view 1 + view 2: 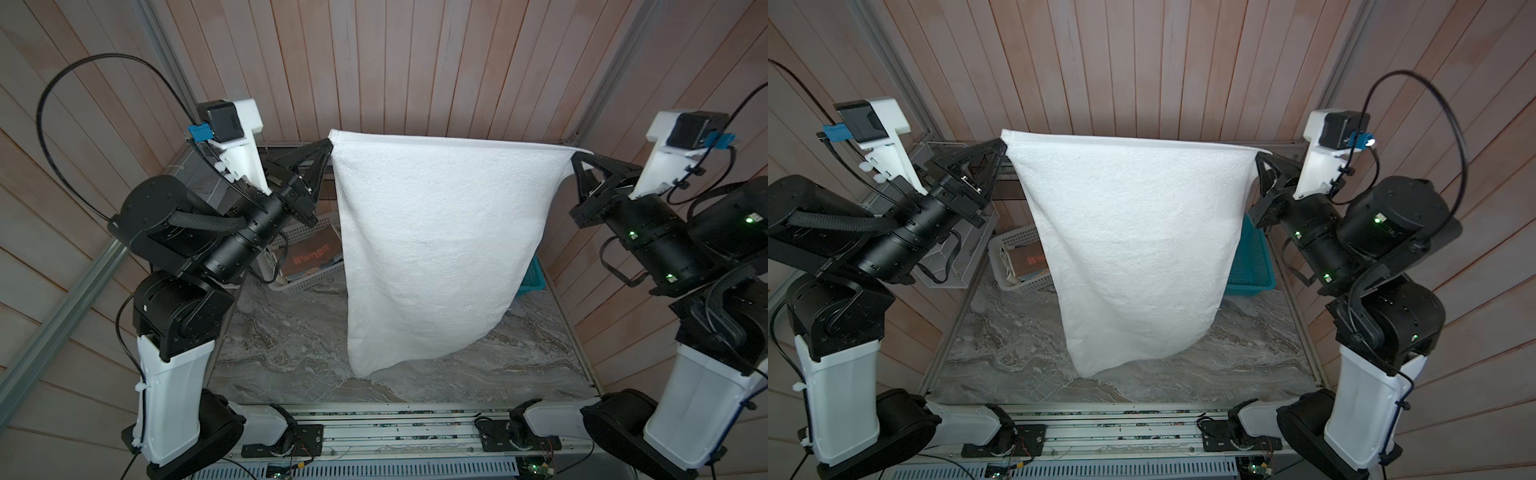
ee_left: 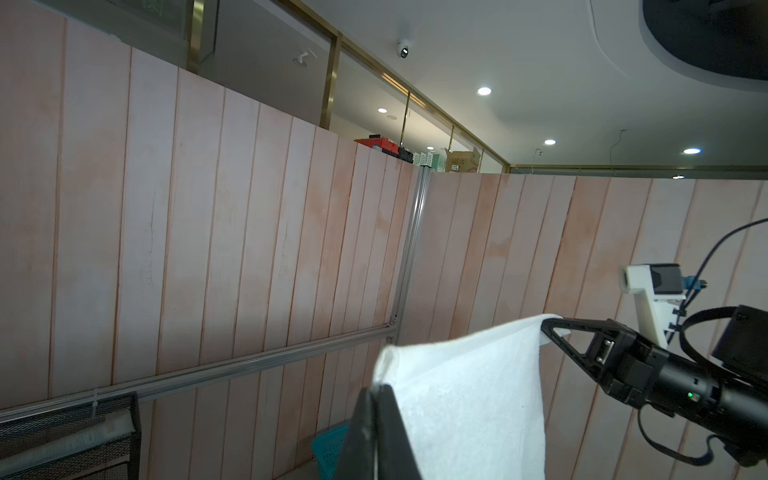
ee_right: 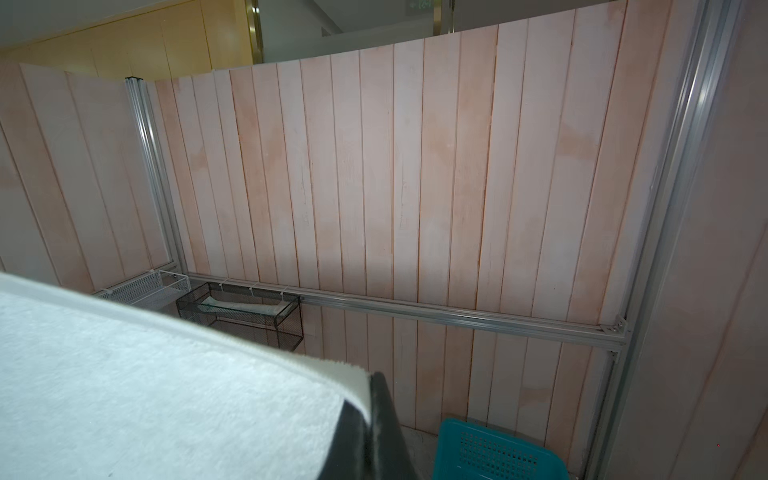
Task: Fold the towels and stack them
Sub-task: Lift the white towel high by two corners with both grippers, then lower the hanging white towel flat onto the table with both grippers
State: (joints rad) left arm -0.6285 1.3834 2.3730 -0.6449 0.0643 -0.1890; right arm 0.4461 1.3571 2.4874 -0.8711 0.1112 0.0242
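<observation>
Hanging stretched between two grippers, a large white towel [image 1: 436, 249] spreads above a marble table [image 1: 282, 353]. The left gripper [image 1: 331, 145] and right gripper [image 1: 576, 156] each have jaws clamped on an upper corner. They are held well apart, probably to pull the cloth flat before folding. The towel's lower end droops far below the jaws, close to the tabletop.

The towel [image 1: 432, 249] hangs over the table's [image 1: 291, 353] middle, its upper left corner in the left gripper [image 1: 330, 145] and its upper right corner in the right gripper [image 1: 575, 157]. Behind it, the left basket [image 1: 309, 281] sits at the back left with cloths [image 1: 311, 257] in it, and the right basket [image 1: 1252, 262] sits at the back right corner. A rack [image 1: 976, 249] hangs at the left edge, just left of the left basket.
</observation>
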